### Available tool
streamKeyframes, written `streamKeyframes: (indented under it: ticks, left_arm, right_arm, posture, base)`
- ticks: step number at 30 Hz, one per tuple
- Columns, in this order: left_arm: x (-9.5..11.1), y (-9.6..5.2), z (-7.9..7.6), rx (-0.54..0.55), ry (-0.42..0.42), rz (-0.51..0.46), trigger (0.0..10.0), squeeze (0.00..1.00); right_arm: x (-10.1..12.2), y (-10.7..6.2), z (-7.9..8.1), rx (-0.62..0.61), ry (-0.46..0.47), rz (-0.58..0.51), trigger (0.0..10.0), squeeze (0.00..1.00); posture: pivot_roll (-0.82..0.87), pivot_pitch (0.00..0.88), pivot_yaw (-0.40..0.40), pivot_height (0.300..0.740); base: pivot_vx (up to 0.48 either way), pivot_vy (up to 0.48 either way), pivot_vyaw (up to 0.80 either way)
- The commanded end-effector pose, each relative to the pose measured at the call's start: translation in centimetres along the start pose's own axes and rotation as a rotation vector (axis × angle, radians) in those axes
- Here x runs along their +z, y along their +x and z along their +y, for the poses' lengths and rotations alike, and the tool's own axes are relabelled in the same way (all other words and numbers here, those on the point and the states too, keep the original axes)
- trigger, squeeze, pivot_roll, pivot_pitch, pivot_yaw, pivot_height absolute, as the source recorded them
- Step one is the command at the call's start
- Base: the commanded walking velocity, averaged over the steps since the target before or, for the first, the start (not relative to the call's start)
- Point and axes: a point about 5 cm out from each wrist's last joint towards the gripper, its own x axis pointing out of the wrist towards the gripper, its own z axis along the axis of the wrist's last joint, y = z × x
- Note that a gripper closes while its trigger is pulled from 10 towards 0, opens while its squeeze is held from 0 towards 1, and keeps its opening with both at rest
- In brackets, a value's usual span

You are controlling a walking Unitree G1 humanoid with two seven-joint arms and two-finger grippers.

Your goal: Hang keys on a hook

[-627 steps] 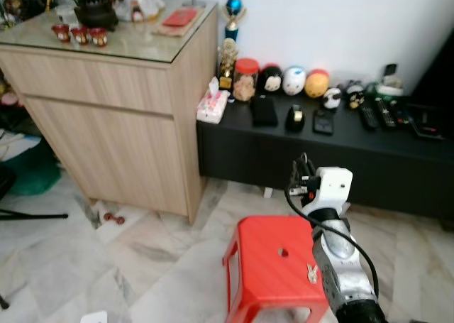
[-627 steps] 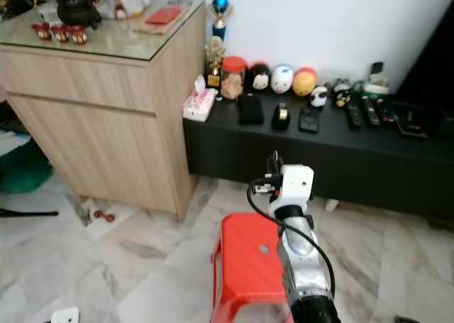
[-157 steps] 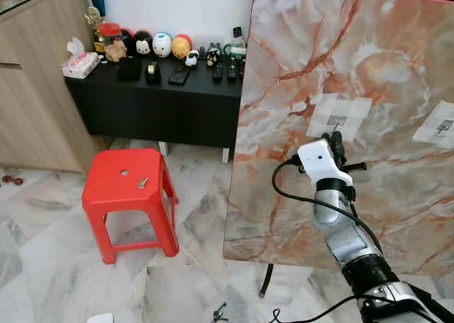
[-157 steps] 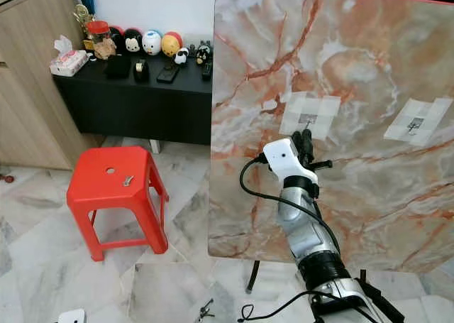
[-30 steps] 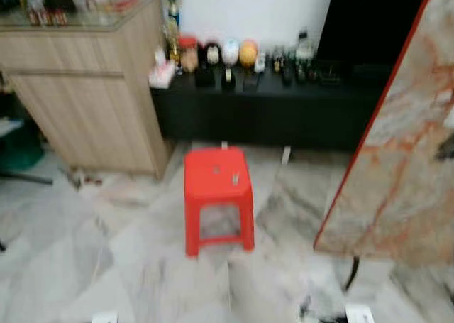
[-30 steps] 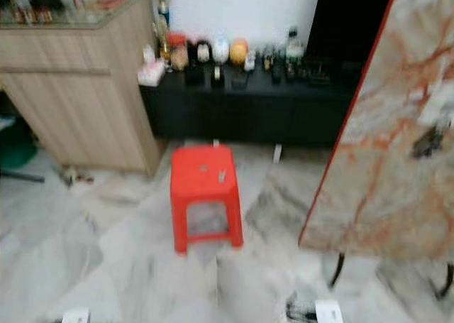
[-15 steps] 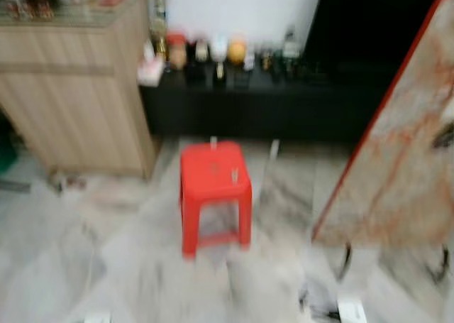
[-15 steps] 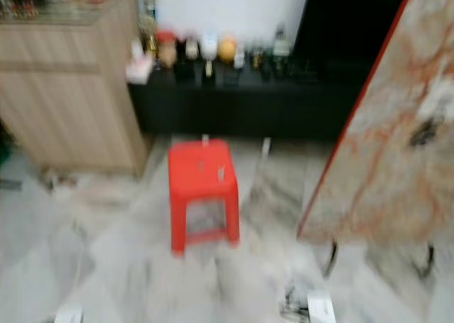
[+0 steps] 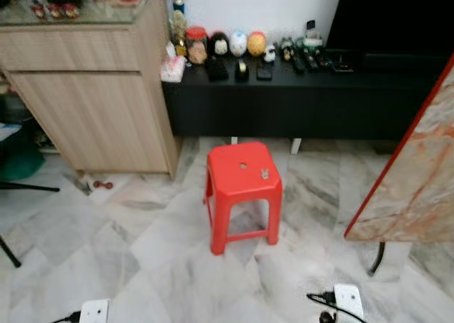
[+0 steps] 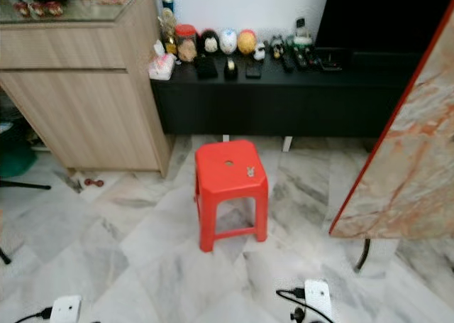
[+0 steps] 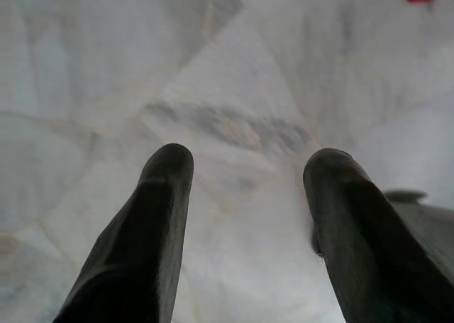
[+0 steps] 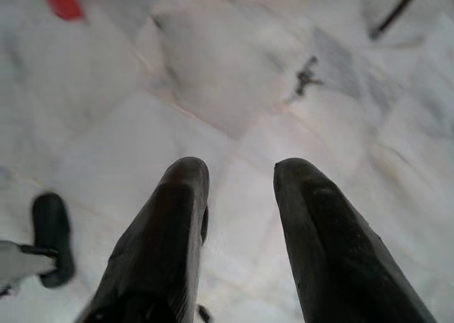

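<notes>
Keys (image 9: 264, 173) lie on top of the red stool (image 9: 242, 185), near its right edge & nearer the near side, just right of the small hole in the seat centre. They're tiny at this range; long axis looks to run roughly near-to-far across the seat, but which end points where can't be told. Stool stands on the marble floor (image 9: 142, 252), in front of the black low cabinet (image 9: 298, 96) w/ figurines & remotes on top; wooden cabinet (image 9: 92, 103) to the left, tilted marble-pattern board (image 9: 418, 188) at right. Left gripper (image 11: 245, 188) hangs over bare floor, fingers spread wide, nothing betw. them. Right gripper (image 12: 237, 195) also over floor, fingers apart w/ a narrower gap, empty.
</notes>
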Motion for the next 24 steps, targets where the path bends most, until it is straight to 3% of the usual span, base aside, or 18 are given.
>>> streamKeyframes:
  ticks: [1, 12, 16, 24]
  left_arm:
    - [0.0, 0.1, -0.5, -0.008, -0.004, 0.019, 10.0, 0.00]
    - [0.5, 0.3, -1.5, -0.041, 0.004, 0.005, 10.0, 0.00]
    - [0.3, 0.2, -1.2, -0.010, -0.003, 0.009, 10.0, 0.00]
    - [0.7, 0.3, -0.9, -0.026, 0.029, -0.002, 10.0, 0.00]
  right_arm:
    - [-0.2, -0.1, -0.7, -0.022, 0.016, 0.013, 10.0, 0.00]
    - [0.8, -0.1, -1.8, -0.030, -0.003, -0.017, 10.0, 0.00]
    - [0.6, -0.1, -2.2, -0.035, 0.038, -0.016, 10.0, 0.00]
    - [1.3, -0.1, -2.9, -0.042, -0.044, -0.035, 10.0, 0.00]
  posture:
    - [0.03, 0.000, 0.021, 0.740]
    - [0.04, 0.000, -0.028, 0.740]
    - [0.03, 0.000, -0.036, 0.740]
    - [0.05, 0.012, -0.051, 0.740]
  base:
    - [0.000, 0.000, 0.00]
    - [0.000, 0.000, 0.00]
    - [0.000, 0.000, 0.00]
    - [0.030, 0.000, 0.10]
